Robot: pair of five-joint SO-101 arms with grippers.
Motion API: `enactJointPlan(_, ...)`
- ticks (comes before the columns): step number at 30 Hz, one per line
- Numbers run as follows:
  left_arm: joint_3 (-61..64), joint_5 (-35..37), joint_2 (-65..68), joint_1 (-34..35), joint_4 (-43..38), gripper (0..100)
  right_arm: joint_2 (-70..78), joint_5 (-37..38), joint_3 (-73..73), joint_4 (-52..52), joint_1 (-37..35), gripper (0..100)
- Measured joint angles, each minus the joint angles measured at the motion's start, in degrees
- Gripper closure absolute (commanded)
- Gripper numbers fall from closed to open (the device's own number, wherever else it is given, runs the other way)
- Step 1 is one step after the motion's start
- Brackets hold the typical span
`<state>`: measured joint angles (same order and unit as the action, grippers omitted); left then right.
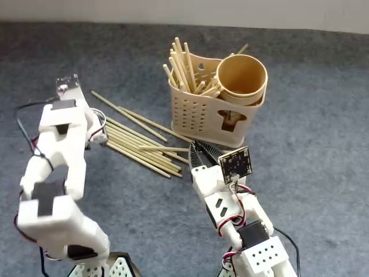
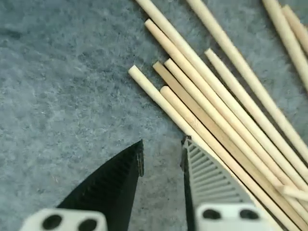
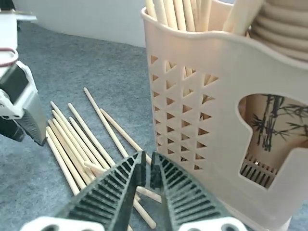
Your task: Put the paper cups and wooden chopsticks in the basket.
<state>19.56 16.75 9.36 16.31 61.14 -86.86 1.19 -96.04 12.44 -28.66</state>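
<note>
A cream plastic basket point(image 1: 202, 115) point(image 3: 202, 96) stands at the back, with stacked paper cups point(image 1: 242, 78) point(image 3: 284, 29) and a bunch of chopsticks point(image 1: 181, 63) point(image 3: 178, 12) upright in it. Several loose wooden chopsticks point(image 1: 141, 147) point(image 2: 216, 96) point(image 3: 77, 139) lie on the grey carpet to its left. My left gripper point(image 1: 102, 137) point(image 2: 162, 154) is open low beside their left ends, one dark grey finger at the edge of the pile, with nothing between the fingers. My right gripper point(image 1: 202, 153) point(image 3: 147, 166) hangs in front of the basket with its jaws almost together, above one chopstick that lies crosswise.
The grey carpet point(image 1: 311, 173) covers the whole work area, with a pale wall along the back. The left arm's body point(image 1: 57, 167) stands at the left, and its gripper point(image 3: 24, 120) shows beside the loose pile in the right wrist view.
</note>
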Motion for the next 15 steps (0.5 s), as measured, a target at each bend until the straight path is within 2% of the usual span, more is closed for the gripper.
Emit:
enactJointPlan(3,-5.1,0.0,6.5,0.0,0.8,85,0.0,0.0,0.0,0.0,0.0,96.5)
enactJointPlan(8,-15.8,1.4,14.1,0.0,6.8,85,0.0,0.0,0.0,0.0,0.0,96.5)
enactJointPlan(15,-21.5,1.6,16.4,0.2,14.0,85,0.0,0.0,0.0,0.0,0.0,96.5)
